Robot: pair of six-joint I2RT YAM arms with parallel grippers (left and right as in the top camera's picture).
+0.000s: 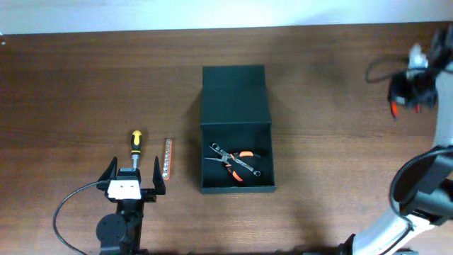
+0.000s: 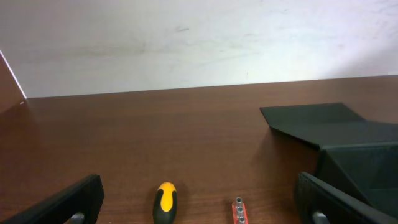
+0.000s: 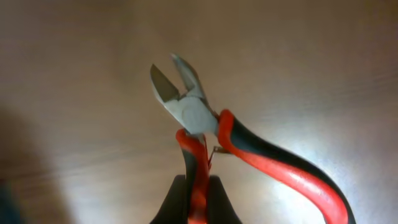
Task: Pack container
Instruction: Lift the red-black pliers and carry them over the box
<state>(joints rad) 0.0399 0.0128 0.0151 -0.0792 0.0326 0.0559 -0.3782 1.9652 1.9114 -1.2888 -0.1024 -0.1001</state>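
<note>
My right gripper (image 3: 198, 200) is pinched shut on one red-and-black handle of the side cutters (image 3: 191, 113), whose blades stand slightly parted and point away from me. In the overhead view it (image 1: 408, 86) hangs over the far right of the table (image 1: 85, 71), well apart from everything else, with bare wood beneath and to its left.

The container (image 1: 236, 134) sits at the middle of the table, lid flap laid back on its far side. Orange-handled pliers (image 1: 237, 161) lie in the near half of it; the far half of the floor is bare.

My left gripper (image 1: 134, 171) stands wide at the near left, fingers either side of the yellow-and-black screwdriver (image 1: 136, 142). The strip of bits (image 1: 166, 157) lies just beside, between screwdriver and container. From that wrist the container's near wall (image 2: 360, 155) rises past my right-hand finger, and open wood runs to the far table edge
</note>
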